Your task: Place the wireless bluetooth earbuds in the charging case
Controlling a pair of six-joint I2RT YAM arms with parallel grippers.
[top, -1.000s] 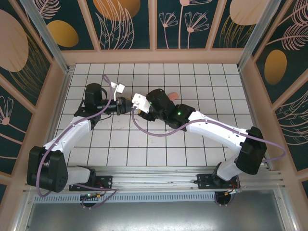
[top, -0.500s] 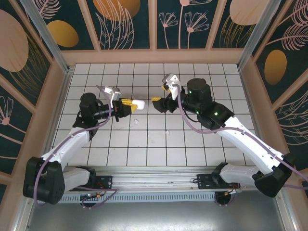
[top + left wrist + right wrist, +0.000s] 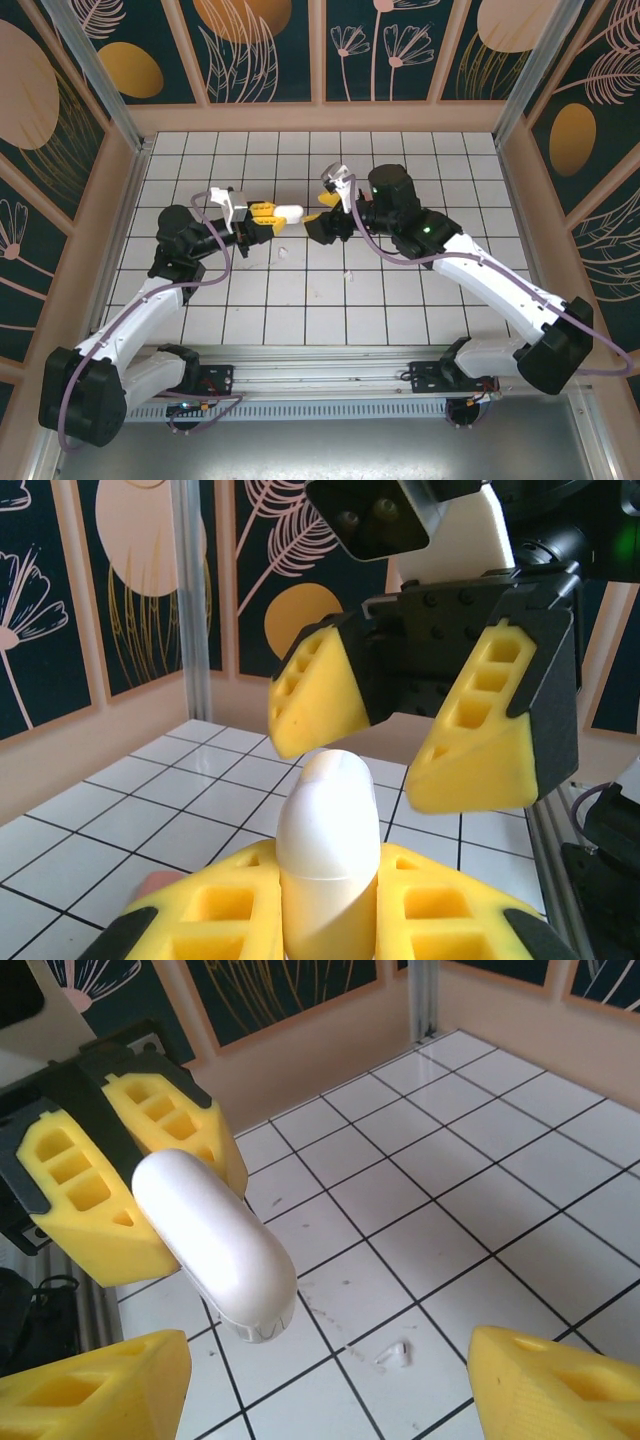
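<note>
Earbuds: I count two tiny white pieces loose on the tiled table [image 3: 420,165]. One [image 3: 283,252] lies just on the base side of the left gripper [image 3: 266,215], the other [image 3: 348,273] closer to the bases, beside the right arm. Both are too small from above for me to read shape or which way they lie. The right wrist camera catches one white earbud [image 3: 393,1355] on a tile between that gripper's own fingertips, blurred. Neither piece is in the case.

Charging case [image 3: 286,212]: white, capsule-shaped, raised off the table. The left gripper is clamped on it, a yellow finger on each side, and the rounded end sticks out toward the right gripper [image 3: 320,210]. In the right wrist view a faint seam rings the case [image 3: 215,1245] near its free end. In the left wrist view the lower part of the case [image 3: 328,830] is cut off by the bottom edge, so I cannot tell how deep it sits in the grip.

Right gripper: jaws spread wide, nothing between them, facing the case tip, near it but apart. Its yellow fingers [image 3: 318,705] show above and beyond the case; in its own camera they are cropped at the bottom corners.

Pinkish patch [image 3: 160,885] on a tile beside the left finger, mostly hidden. I cannot tell what it is.
</note>
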